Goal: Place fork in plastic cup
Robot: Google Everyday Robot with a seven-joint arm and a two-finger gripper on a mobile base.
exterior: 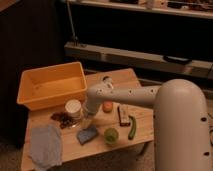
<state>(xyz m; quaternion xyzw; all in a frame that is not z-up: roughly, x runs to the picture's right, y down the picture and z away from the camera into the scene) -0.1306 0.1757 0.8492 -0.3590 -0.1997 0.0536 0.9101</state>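
The plastic cup [111,135], small, round and yellow-green, stands near the front edge of the wooden table [142,120]. The fork is out of view; I cannot pick it out anywhere on the table. My white arm reaches in from the right and bends down at the wrist. The gripper [88,114] hangs low over the table between the white tub [73,107] and the orange disc [107,106], a hand's width behind and left of the cup. The blue sponge [87,134] lies just in front of the gripper.
A yellow bin [52,85] fills the table's back left. Brown scraps [62,119] lie beside the tub and a grey cloth [45,145] covers the front left corner. A dark bar [122,115] and a green vegetable [132,127] lie right of the cup.
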